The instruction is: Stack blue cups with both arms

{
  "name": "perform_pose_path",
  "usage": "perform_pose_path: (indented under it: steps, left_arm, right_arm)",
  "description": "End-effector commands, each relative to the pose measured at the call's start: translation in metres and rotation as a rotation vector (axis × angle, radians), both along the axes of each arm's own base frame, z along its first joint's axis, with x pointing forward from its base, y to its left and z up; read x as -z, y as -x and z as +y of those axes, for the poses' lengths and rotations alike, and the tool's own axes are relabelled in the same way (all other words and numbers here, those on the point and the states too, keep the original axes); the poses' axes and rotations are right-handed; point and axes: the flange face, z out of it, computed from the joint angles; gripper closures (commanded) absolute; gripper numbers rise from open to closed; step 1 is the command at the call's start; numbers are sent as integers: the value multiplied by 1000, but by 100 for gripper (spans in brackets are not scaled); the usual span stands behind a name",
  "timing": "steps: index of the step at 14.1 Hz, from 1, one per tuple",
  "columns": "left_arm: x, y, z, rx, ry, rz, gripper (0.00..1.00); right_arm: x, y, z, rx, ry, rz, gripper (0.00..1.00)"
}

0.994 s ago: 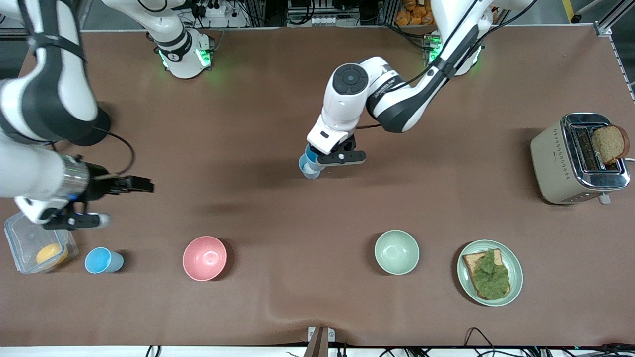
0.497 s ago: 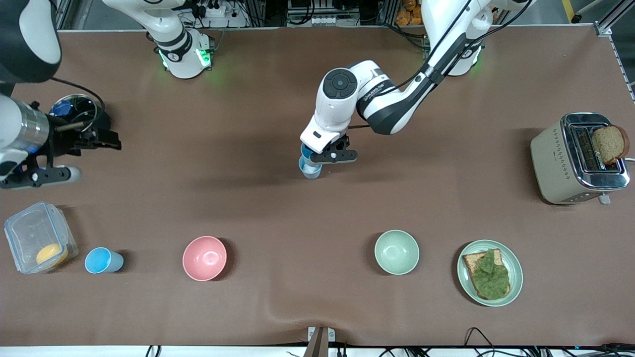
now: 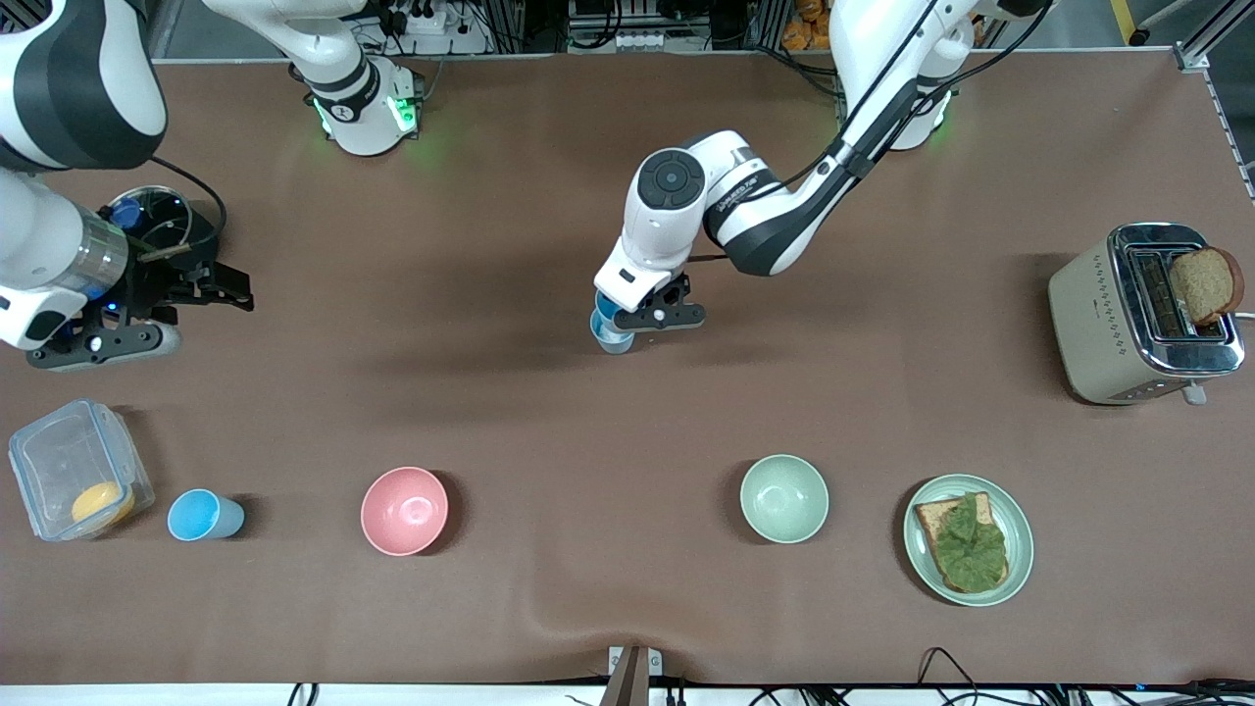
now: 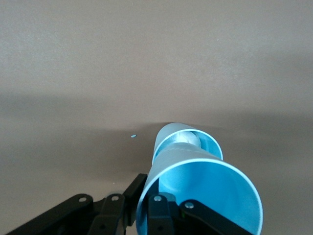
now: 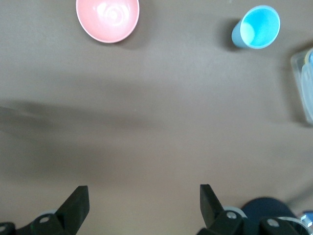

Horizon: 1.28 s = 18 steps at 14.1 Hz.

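The left end effector [image 3: 627,316] is sitting over the middle of the table [image 3: 510,392], clamped on the rim of a blue cup [image 4: 205,196]. In the left wrist view one finger [image 4: 159,215] is showing inside the mouth and the other outside the wall. That held cup is angling down into a second, paler cup [image 4: 188,139], whose whitish inside is peeking past the first one's base; the two appear nested or nearly so, though how deeply cannot be told. In the front view this pair [image 3: 610,331] is standing farther from the camera than the pink bowl [image 3: 404,510], toward the left arm's end of the table from it. A pinch on the rim is probably chosen so the tapered body stays free to slide into the cup below.

The third blue cup [image 3: 204,515] is standing upright beside the pink bowl, toward the right arm's end, with a clear lidded box [image 3: 78,480] just beside it. The right end effector [image 3: 211,294] is hovering over bare table, fingers spread wide apart and holding nothing. From there the wrist camera is taking in both that cup [image 5: 257,33] and the bowl [image 5: 107,18], so I judge this arm is lining up a fetch.
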Motion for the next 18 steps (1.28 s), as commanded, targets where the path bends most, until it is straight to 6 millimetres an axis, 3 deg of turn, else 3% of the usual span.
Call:
perform_pose_path:
  steps: [1,6,7,8,10,12,13,15,18]
  left_arm:
    - [5,4,-13,1,-10,-12,100]
    - [11,-2,-14,-7,-8,-10,100]
    - [11,-3,-13,-10,-7,-9,64]
    - [10,-6,-12,-10,-8,-13,1]
    - [-6,-11,-11,-20,4,-37,0]
    - [-39,-28,-8,-41,32,-83,0]
    - [-55,-42,5,-65,27,-103,0]
    - [-89,-74,41,-122,10,-148,0]
    - [-144,-126,117,-196,-19,-203,0]
  right_arm:
    - [-5,19,-26,10,7,-41,0]
    - [-34,18,-31,28,14,-85,0]
    - [-40,18,-35,38,16,-96,0]
    - [-41,19,-40,46,17,-88,0]
    - [-38,24,-56,68,14,-47,0]
    - [-39,24,-57,69,15,-53,0]
    - [-38,23,-57,73,16,-56,0]
    - [-39,20,-58,75,15,-57,0]
    - [-40,20,-56,74,15,-56,0]
